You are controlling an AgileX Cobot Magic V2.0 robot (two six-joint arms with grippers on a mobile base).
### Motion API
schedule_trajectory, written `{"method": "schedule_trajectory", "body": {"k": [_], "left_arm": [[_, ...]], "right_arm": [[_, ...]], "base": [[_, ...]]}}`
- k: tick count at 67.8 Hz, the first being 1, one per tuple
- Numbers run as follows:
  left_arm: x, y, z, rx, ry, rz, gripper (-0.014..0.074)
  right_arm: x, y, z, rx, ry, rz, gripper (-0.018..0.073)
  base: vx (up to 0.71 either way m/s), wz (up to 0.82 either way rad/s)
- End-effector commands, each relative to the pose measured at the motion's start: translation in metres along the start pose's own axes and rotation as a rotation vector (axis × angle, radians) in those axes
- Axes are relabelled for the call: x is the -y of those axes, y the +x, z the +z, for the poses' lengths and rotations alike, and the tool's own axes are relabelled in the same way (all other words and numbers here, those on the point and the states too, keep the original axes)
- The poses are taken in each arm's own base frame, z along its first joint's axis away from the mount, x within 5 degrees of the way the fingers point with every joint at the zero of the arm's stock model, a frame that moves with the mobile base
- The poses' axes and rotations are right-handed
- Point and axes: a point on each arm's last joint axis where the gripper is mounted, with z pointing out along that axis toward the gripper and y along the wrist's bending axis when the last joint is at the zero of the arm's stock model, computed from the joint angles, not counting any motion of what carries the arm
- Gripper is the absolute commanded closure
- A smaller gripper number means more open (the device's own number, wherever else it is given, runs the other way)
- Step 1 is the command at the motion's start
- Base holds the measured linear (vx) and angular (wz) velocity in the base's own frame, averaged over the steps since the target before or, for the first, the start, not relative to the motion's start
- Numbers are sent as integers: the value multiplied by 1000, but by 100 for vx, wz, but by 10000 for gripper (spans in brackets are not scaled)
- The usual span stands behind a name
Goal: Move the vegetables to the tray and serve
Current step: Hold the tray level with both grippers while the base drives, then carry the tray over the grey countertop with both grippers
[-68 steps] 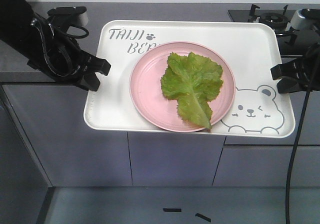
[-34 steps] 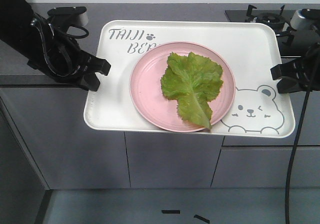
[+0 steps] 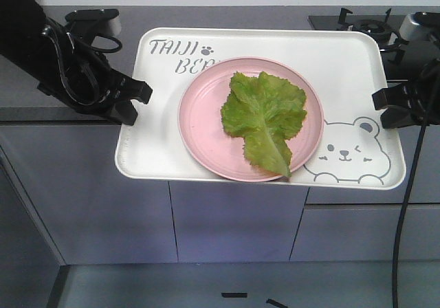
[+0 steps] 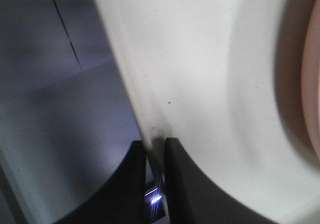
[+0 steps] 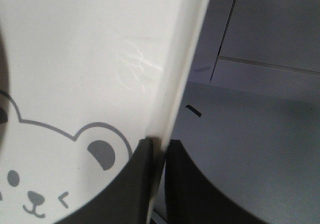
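Note:
The cream-white tray [image 3: 344,67] with grey lettering and a bear drawing is held level in the air in front of the counter. On it sits a round pink plate [image 3: 199,122] carrying the vegetables [image 3: 265,115], one green lettuce leaf. My left gripper [image 3: 134,102] is shut on the tray's left rim [image 4: 150,129]. My right gripper [image 3: 385,108] is shut on the tray's right rim [image 5: 172,99]. In both wrist views the black fingers [image 4: 180,184] pinch the thin rim between them, with the bear's ear [image 5: 100,154] beside the right one.
A grey counter [image 3: 41,95] with cabinet fronts [image 3: 234,225] stands behind and below the tray. A gas stove [image 3: 371,26] sits at the back right. The grey floor [image 3: 206,287] lies below, with two small dark marks.
The tray, plate and both grippers keep their places in view. The counter, cabinets and stove have slid slightly, so the view has shifted a little relative to them.

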Motion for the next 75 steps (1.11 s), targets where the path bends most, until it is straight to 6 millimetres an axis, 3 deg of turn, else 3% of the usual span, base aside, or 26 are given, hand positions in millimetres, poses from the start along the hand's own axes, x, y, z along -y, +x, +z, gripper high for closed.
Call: {"method": "schedule_trajectory", "body": {"k": [1, 75], "left_arm": [[39, -10, -28, 165, 228, -14, 602], [39, -10, -28, 165, 228, -14, 602]], "right_arm": [[-31, -9, -21, 107, -182, 1, 565], [-31, -9, -21, 107, -182, 1, 565]], "base": [[5, -1], [11, 0]]}}
